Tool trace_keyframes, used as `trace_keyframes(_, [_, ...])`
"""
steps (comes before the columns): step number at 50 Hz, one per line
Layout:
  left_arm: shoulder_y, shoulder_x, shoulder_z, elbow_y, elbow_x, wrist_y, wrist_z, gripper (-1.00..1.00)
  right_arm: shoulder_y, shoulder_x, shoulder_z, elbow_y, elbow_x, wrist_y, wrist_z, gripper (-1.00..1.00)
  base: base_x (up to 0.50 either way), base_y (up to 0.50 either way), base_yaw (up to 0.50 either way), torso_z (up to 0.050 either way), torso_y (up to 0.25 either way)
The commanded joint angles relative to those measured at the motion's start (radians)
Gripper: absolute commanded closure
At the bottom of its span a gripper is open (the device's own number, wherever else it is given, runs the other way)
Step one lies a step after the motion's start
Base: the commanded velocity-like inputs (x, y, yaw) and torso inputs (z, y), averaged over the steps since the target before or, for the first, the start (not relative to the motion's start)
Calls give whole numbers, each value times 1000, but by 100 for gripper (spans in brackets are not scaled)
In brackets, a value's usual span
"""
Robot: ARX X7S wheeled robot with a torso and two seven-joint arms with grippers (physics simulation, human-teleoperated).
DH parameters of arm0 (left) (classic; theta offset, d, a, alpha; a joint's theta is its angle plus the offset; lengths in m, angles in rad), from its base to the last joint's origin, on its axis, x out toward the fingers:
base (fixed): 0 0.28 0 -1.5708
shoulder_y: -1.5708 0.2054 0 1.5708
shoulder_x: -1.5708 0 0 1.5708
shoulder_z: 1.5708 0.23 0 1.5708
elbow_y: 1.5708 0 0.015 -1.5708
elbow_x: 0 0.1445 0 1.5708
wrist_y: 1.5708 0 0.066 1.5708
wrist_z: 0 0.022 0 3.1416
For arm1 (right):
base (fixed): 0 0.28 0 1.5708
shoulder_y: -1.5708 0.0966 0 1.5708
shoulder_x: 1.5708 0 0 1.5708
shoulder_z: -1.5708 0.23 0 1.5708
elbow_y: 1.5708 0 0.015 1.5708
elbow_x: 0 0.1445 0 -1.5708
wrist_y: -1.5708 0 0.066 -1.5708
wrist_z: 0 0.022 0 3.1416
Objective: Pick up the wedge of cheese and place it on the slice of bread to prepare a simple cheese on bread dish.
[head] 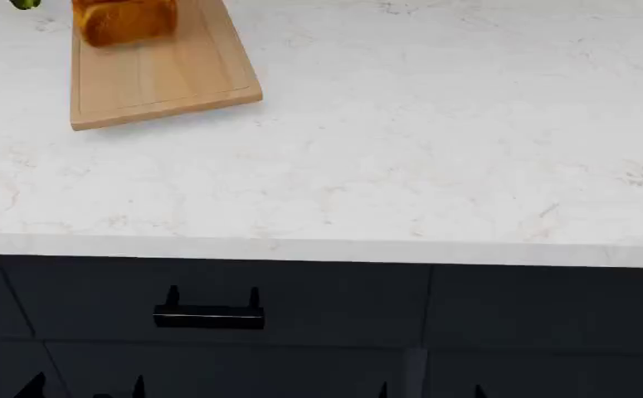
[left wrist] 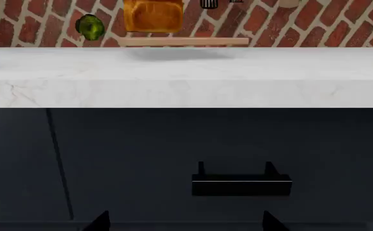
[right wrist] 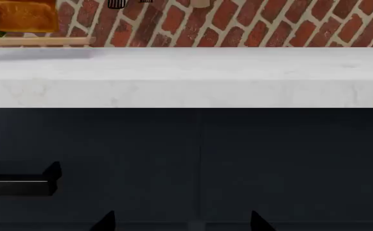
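Observation:
The slice of bread (head: pixel 125 19) stands golden-brown on the far end of a light wooden cutting board (head: pixel 161 79) at the counter's back left; it also shows in the left wrist view as the bread (left wrist: pixel 153 15) and in the right wrist view as the bread (right wrist: pixel 22 15). The wedge of cheese is partly in view at the left edge of the left wrist view. Both grippers hang low in front of the dark cabinet, below the counter edge. My left gripper (left wrist: pixel 185 222) is open with nothing between its tips, seen also in the head view as the left gripper (head: pixel 86 388). My right gripper (right wrist: pixel 182 222) is open and empty too, the right gripper (head: pixel 432 390).
A green bell pepper (left wrist: pixel 90 27) lies beside the bread at the back. The white marble counter (head: pixel 410 149) stretches to the right. A black drawer handle (head: pixel 208 313) sits on the dark cabinet front. A red brick wall (right wrist: pixel 270 21) backs the counter.

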Motion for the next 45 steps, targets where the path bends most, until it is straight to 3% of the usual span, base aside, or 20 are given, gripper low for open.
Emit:
trace_keyframes(1, [5,-12,12,16,-12,-12,-12,-100,0,9,-13,0,9,0,13,-100,0,0,0,0,0])
trace_keyframes(19, [6,-61,68,1,-72,31,-49,-100,-4,56,-66,-8,52,0,72,-100,0,0,0,1,0])
trace_keyframes(45, [2,-96,114,-2,-95,32,-78,-100,4,88,-103,1,84,-5,110,-100,0,0,0,50,0])
